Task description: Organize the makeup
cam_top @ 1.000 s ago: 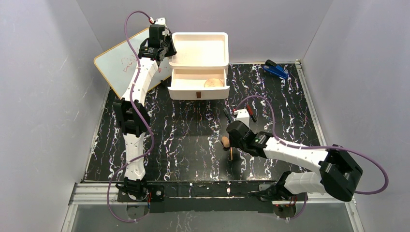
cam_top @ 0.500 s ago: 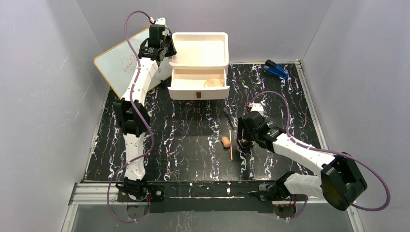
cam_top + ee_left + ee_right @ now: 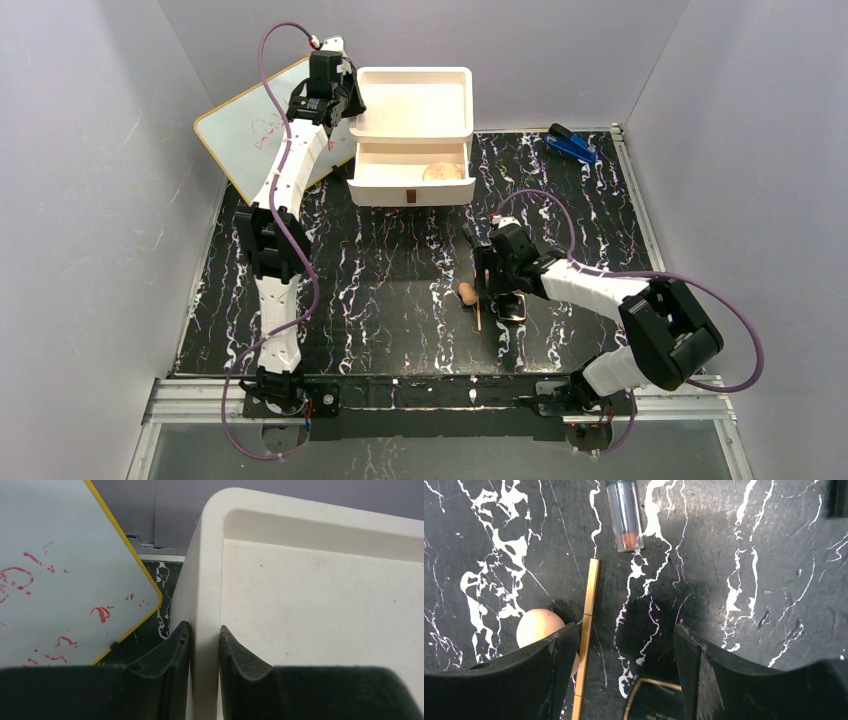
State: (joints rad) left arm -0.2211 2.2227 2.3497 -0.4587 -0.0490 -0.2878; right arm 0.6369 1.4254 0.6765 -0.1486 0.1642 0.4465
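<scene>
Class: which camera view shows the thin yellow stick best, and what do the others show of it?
The right wrist view: the thin yellow stick lies close up and sharp, its seam visible. The top external view shows the stick only as a faint sliver beside the sponge. The left wrist view misses it entirely.

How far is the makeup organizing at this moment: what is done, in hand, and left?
Done: the round disc lies in the white box's open lower drawer. In hand: the left gripper clamps the box's wall; the right gripper hangs open over the table, holding nothing. Left: the sponge, yellow stick, compact and capped pencil lie on the table.
</scene>
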